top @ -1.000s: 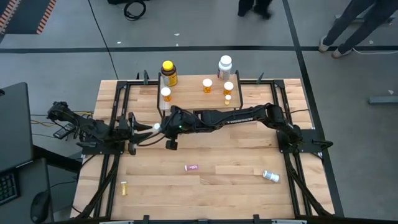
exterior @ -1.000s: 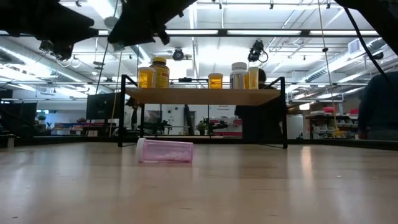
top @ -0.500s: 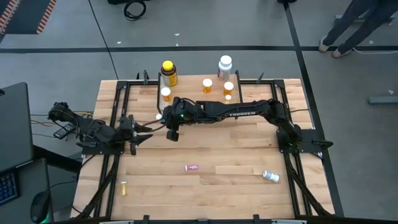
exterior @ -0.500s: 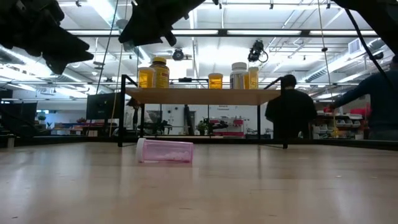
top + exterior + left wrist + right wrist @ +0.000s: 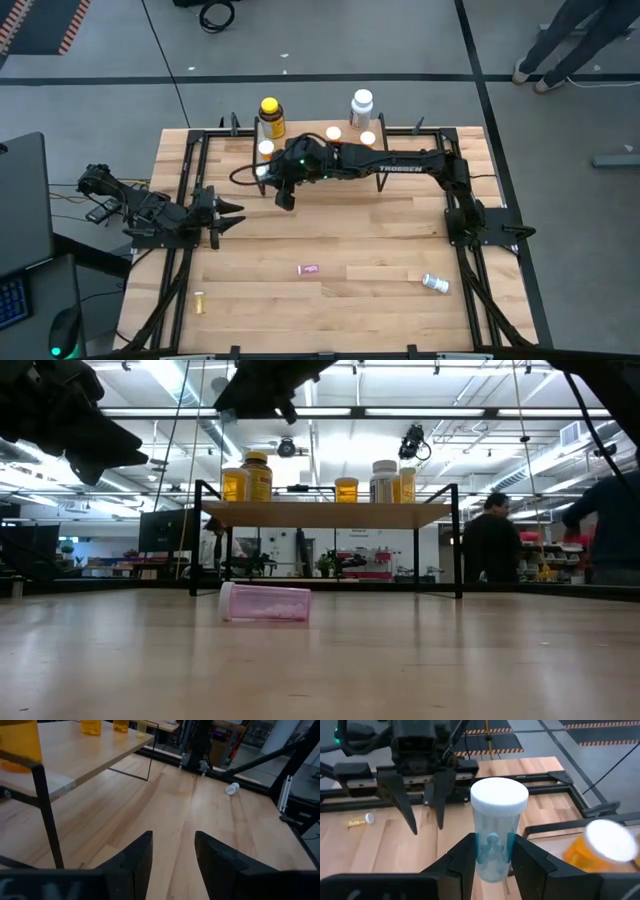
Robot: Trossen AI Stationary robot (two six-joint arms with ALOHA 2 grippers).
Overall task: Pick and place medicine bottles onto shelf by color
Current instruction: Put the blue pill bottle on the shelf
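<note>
My right gripper (image 5: 268, 180) hangs above the table off the left end of the shelf (image 5: 320, 150), shut on a clear teal-tinted vial (image 5: 493, 837) with a white cap (image 5: 499, 797). The shelf carries a big yellow bottle (image 5: 270, 115), a big white bottle (image 5: 361, 103) and orange white-capped vials (image 5: 333, 133). My left gripper (image 5: 226, 212) waits open near the table's left side, pointing right; its fingers (image 5: 172, 855) frame bare wood. A pink vial (image 5: 308, 269) lies on its side mid-table, also seen in the low view (image 5: 265, 602). My right gripper pinches the vial's lower body (image 5: 492, 857) between its two fingers (image 5: 462, 865), reaching at a downward slant from the table's right. The capped end stands free of the fingers. The vial is lifted clear of the table.
A white bottle (image 5: 435, 283) lies on its side near the right front, and a tiny yellow vial (image 5: 199, 302) lies near the left front. Black frame rails (image 5: 190, 180) border the table. People move about in the room beyond the table (image 5: 490, 545).
My right gripper has carried the vial from beside my left gripper toward the far edge and up, reaching the shelf's left end. My left gripper has come down a little and stays open.
</note>
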